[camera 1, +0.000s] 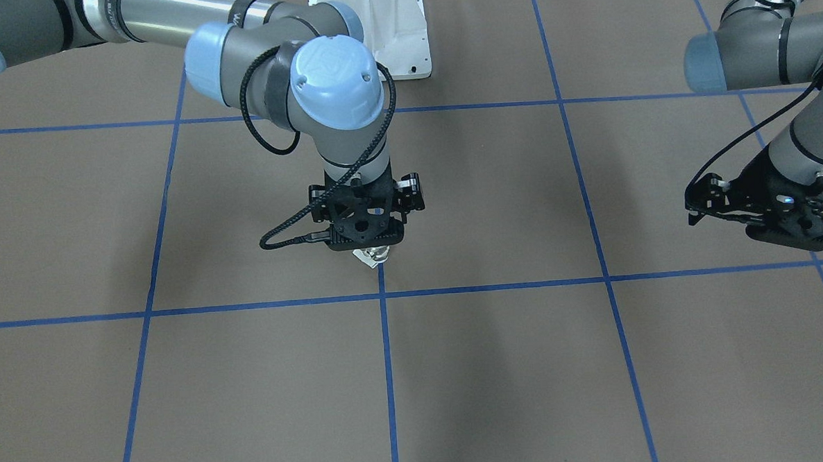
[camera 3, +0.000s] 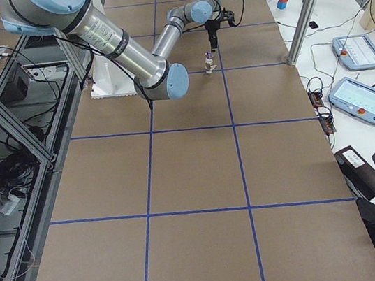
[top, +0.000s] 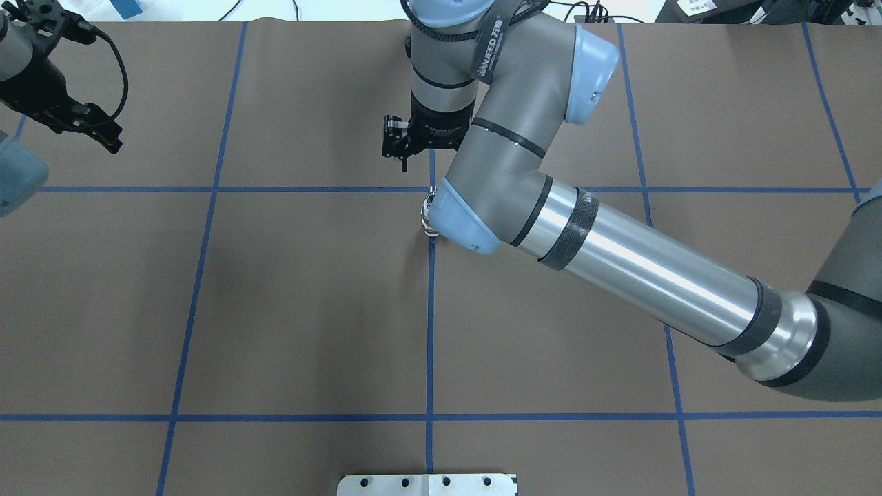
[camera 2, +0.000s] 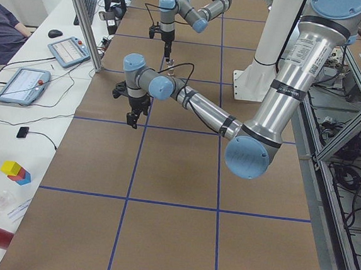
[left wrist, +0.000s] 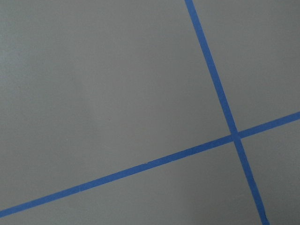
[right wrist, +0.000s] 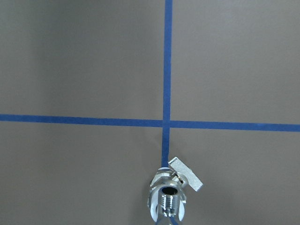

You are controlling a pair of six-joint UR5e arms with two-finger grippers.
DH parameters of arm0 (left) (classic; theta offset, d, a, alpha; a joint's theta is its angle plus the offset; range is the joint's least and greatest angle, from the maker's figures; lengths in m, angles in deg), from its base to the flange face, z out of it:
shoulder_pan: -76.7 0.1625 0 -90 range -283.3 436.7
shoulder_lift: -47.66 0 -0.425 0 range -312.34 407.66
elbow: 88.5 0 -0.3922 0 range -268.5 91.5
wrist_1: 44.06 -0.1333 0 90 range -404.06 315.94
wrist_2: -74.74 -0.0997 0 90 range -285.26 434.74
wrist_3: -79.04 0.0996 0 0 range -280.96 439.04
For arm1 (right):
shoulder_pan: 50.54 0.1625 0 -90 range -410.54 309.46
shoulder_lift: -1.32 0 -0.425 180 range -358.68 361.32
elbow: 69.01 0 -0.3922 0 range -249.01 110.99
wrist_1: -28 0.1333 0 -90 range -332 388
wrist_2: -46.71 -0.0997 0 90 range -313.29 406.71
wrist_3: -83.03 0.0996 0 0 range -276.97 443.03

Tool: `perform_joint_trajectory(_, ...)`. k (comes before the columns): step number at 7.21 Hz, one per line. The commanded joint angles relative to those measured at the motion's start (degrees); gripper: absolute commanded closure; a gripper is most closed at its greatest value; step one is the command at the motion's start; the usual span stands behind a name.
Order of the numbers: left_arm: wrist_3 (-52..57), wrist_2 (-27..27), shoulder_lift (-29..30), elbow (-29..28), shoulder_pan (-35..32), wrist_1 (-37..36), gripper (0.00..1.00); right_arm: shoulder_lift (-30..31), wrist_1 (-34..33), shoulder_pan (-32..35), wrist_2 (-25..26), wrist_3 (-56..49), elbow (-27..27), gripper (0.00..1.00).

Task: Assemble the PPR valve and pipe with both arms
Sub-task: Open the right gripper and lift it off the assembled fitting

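Observation:
The PPR valve [right wrist: 171,192] stands upright on the brown table by a blue tape crossing, its lever tab [right wrist: 186,174] sticking out to one side. A chrome threaded open end faces up on top of it; I cannot tell if that is the pipe, and no separate chrome fitting shows. The valve also shows in the front view [camera 1: 372,255] and the overhead view [top: 428,210]. My right gripper [top: 404,164] hangs straight above the valve and clear of it; its fingers are mostly hidden. My left gripper [top: 109,140] is far off at the table's left side, empty, fingers wide open.
The white bolted pedestal [camera 1: 382,31] stands at the robot's edge of the table. Blue tape lines grid the brown mat [camera 1: 528,365]. A side desk with tablets [camera 2: 20,83] and a metal post [camera 2: 83,19] lie past the far edge.

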Motion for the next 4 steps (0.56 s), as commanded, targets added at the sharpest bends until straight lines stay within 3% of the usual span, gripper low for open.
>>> perform_joint_trajectory(1, -0.5, -0.3, -0.4, 1.3, -0.1, 0.4, 0.00, 8.5, -8.2, 6.6, -3.6, -3.4, 14.4, 0.01)
perform_joint_trajectory(2, -0.5, -0.4, -0.4, 2.1, 0.0, 0.4, 0.00, 17.3, -9.6, 11.6, -5.3, -11.9, 21.1, 0.01)
perform_joint_trajectory(4, 0.5, -0.6, -3.0, 4.1, -2.0, 0.6, 0.00, 30.8, -10.6, 23.0, -6.4, -36.2, 22.5, 0.01)
